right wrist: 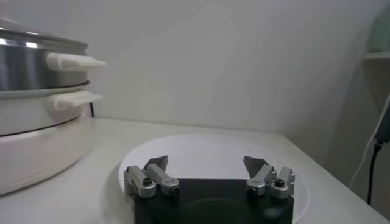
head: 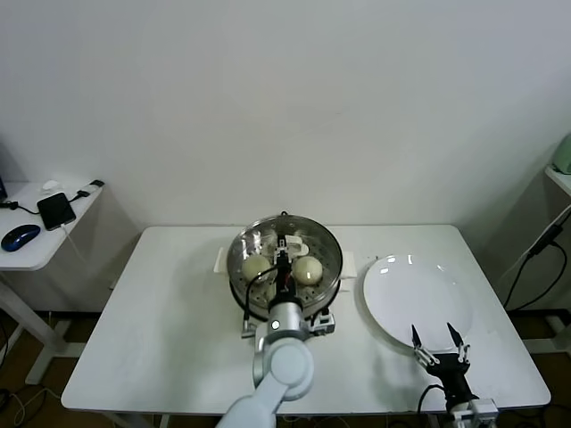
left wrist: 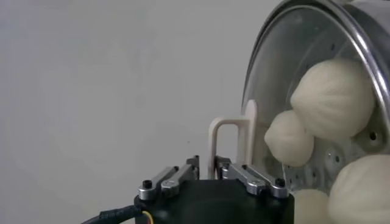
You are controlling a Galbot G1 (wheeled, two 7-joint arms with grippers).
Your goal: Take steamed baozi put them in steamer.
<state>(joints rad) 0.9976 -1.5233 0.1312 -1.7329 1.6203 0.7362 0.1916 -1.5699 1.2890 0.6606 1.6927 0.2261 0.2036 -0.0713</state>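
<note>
The steamer (head: pixel 285 257) stands at the middle of the white table, a shiny steel pot on a white base. Two baozi (head: pixel 257 267) (head: pixel 308 269) show in it in the head view; the left wrist view shows several baozi (left wrist: pixel 334 97) on the perforated tray. My left gripper (head: pixel 284 272) hangs over the pot's near side between the two buns. In the left wrist view, the left gripper (left wrist: pixel 206 164) has its fingers a narrow gap apart, with a white handle between them. My right gripper (head: pixel 439 343) (right wrist: pixel 207 167) stands open and empty over the near edge of the plate.
A flat white plate (head: pixel 415 299) (right wrist: pixel 213 149) lies right of the steamer (right wrist: pixel 36 122), bare. The pot's white side handle (left wrist: pixel 234 143) sticks out toward the plate. A side table (head: pixel 40 254) at far left holds a phone and a mouse. Cables hang at the far right.
</note>
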